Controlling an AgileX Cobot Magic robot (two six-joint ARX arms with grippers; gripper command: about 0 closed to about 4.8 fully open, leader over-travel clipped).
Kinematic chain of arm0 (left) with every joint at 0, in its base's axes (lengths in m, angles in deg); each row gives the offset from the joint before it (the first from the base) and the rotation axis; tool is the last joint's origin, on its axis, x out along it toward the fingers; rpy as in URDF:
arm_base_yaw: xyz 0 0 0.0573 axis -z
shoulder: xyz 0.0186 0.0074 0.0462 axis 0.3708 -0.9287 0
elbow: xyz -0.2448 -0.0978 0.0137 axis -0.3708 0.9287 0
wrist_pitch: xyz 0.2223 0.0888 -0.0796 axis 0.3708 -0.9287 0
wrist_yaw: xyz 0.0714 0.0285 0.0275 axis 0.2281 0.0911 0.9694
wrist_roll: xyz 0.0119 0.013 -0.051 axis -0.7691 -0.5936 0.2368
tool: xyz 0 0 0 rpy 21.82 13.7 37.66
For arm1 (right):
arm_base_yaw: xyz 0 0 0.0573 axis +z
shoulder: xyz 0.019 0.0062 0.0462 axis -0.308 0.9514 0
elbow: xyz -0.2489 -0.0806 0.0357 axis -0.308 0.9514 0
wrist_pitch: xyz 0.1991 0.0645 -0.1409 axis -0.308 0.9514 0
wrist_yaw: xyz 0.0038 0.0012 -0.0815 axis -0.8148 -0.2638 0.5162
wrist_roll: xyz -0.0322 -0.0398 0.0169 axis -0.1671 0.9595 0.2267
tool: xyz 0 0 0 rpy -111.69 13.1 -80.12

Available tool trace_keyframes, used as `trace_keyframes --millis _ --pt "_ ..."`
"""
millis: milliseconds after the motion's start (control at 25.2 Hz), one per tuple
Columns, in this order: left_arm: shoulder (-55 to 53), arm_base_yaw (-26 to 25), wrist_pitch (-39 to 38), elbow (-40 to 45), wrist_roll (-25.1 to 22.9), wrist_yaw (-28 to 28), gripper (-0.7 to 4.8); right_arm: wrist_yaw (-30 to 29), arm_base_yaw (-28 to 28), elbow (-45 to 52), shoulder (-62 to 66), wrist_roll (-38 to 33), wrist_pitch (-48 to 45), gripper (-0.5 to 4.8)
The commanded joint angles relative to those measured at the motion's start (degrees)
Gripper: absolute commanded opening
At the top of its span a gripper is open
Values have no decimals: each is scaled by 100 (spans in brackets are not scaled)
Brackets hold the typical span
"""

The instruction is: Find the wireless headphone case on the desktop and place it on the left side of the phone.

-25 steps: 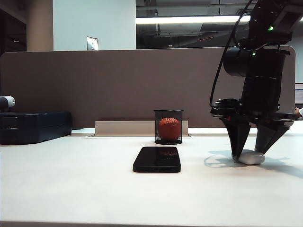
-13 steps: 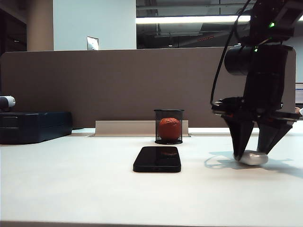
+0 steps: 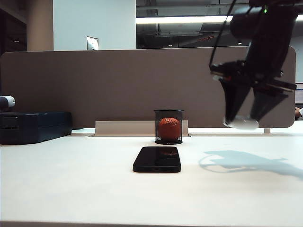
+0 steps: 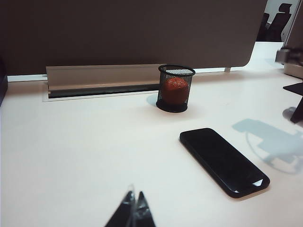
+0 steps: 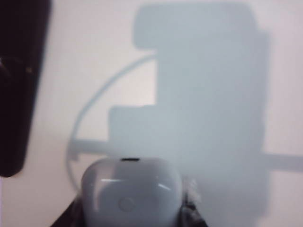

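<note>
- The right gripper hangs in the air at the right of the exterior view, clear above the desktop, its two dark fingers pointing down.
- It is clenched on the wireless headphone case, which sits between the fingertips, lifted off the surface, with its shadow lying on the white top below it.
- In the right wrist view the wireless headphone case fills the near edge, glossy and rounded, a small round button on its face, the right gripper pinching it from both sides; the arm's shadow spreads over the desktop beyond.
- The phone lies flat, screen up, near the middle of the desktop; from it, the held case is at about 2 o'clock in the exterior view, well apart and raised.
- A black mesh cup with a red ball inside stands just behind the phone, at its 12 o'clock, in front of the brown-grey partition panel.
- A dark box rests at the far left, at the phone's 10 o'clock.
- The left gripper shows only as its fingertips at the near edge of the left wrist view, pressed together, grasping nothing, high over bare desktop; the phone lies well apart from it.
</note>
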Motion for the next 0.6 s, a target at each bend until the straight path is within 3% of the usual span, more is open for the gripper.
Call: trace_keyframes --millis 40,318,596 --pt "-2 4 74 -20 -24 13 -5 -90 256 -264 -48 -24 17 156" --pt "-2 4 74 -20 -22 11 -5 -138 887 -651 -42 -175 -376 156" --pt "-2 7 74 -20 -24 13 -5 -586 1255 -654 61 -627 -1045 156"
